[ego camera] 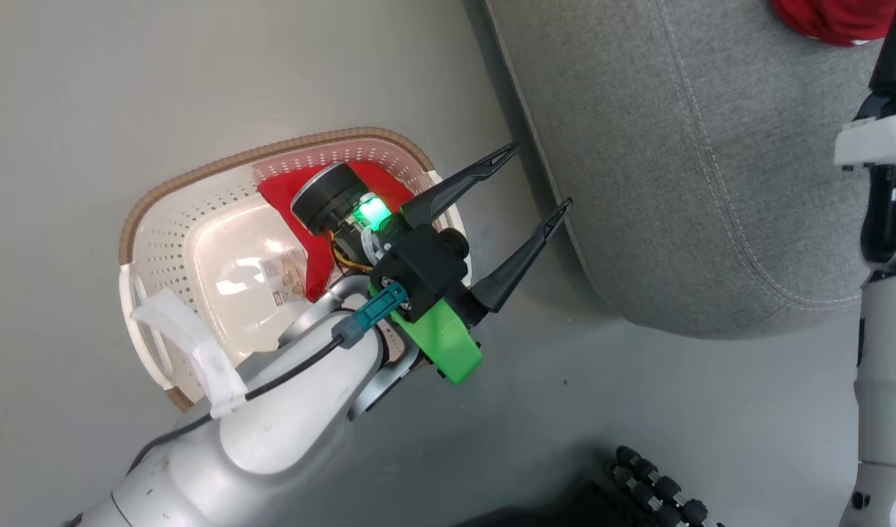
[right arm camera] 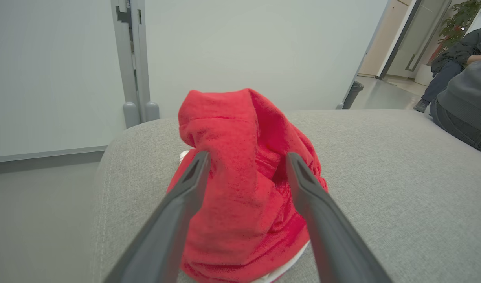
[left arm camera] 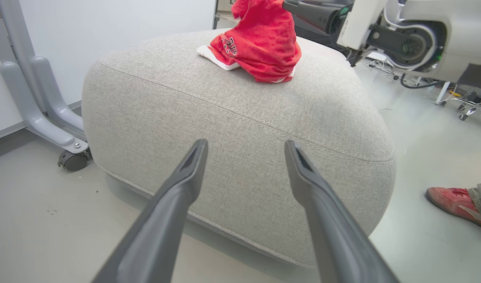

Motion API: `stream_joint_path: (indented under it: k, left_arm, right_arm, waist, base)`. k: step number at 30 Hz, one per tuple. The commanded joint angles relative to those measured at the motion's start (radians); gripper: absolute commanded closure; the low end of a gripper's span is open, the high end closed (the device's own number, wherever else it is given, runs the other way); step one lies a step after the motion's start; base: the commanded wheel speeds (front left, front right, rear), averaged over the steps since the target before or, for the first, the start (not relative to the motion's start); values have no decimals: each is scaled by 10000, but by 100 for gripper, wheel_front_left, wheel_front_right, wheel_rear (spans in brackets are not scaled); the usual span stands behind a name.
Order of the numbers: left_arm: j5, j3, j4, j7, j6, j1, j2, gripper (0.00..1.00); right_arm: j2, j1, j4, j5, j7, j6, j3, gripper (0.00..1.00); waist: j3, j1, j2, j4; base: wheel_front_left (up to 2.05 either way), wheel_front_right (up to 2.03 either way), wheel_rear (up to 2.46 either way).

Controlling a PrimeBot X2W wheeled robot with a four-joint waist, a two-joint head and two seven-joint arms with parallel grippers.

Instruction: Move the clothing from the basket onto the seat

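Head view: basket [ego camera: 309, 140] at centre left holds one red garment [ego camera: 281, 196]; left gripper [ego camera: 539, 176], spread and empty, hangs over its right rim; seat [ego camera: 675, 146] at upper right. Right wrist view: right gripper [right arm camera: 247, 155], released, straddles the other garment [right arm camera: 240, 125] lying on the seat. One transfer looks complete; the next move calls for reaching into the basket and pinching the remaining garment.
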Motion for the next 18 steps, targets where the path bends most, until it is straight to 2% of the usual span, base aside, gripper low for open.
stream_joint_path:
  k: [1,12,17,18]
  left_arm:
    - [-111,53,136,-154,91,278,-69,0]
    - [-1012,1214,1474,-605,779,1895,-411,0]
    - [-874,2058,1712,-594,1029,2816,-601,0]
    - [-911,2526,1641,-594,1045,3204,-777,0]
  right_arm:
    - [75,456,-161,-158,-29,-17,135,0]
    - [673,3184,-1309,-24,-31,-17,1563,0]
    - [696,4018,-1296,193,-31,-17,2602,0]
    - [718,4283,-1310,337,-31,-17,2768,0]
  waist:
    - [-833,-1,-1,272]
    - [-2824,-1,-1,1137]
    - [-3689,-1,-1,1477]
    - [-4043,-1,-1,1598]
  base:
    - [0,0,0]
    - [0,0,0]
    - [0,0,0]
    - [0,0,0]
